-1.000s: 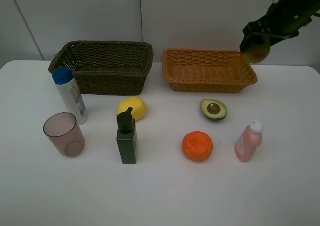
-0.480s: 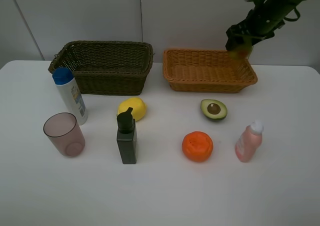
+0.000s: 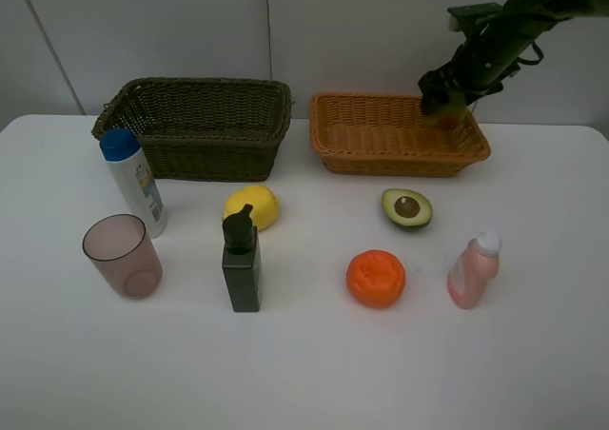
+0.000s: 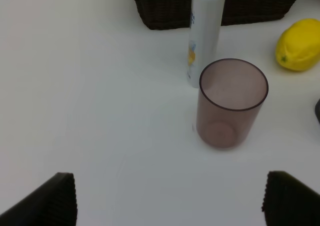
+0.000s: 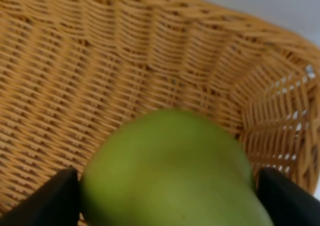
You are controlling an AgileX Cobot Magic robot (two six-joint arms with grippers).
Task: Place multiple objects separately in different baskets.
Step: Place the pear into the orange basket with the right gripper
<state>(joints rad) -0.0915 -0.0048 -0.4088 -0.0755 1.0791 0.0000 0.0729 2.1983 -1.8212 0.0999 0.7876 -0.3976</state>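
My right gripper [image 3: 445, 100] is shut on the green-red pear [image 5: 172, 171] and holds it over the far right corner of the light orange-tan basket [image 3: 381, 137]; the wrist view shows the basket's weave [image 5: 100, 71] just below the pear. On the white table stand the dark brown-green basket [image 3: 195, 126], white blue-capped bottle [image 3: 133, 183], pinkish cup [image 3: 122, 256], lemon [image 3: 252, 205], dark green pump bottle [image 3: 241, 262], avocado half [image 3: 407, 208], orange [image 3: 376, 278] and pink bottle [image 3: 473, 270]. My left gripper [image 4: 167, 198] is open above the table, near the cup [image 4: 231, 103].
A pale wall stands close behind both baskets. The table's white top runs on in front of the row of objects. The left wrist view also shows the blue-capped bottle [image 4: 206, 33] and lemon [image 4: 299, 51].
My right gripper has carried the pear leftward and down, from beside the orange-tan basket's right end to over its far right corner. Everything on the table has stayed in place.
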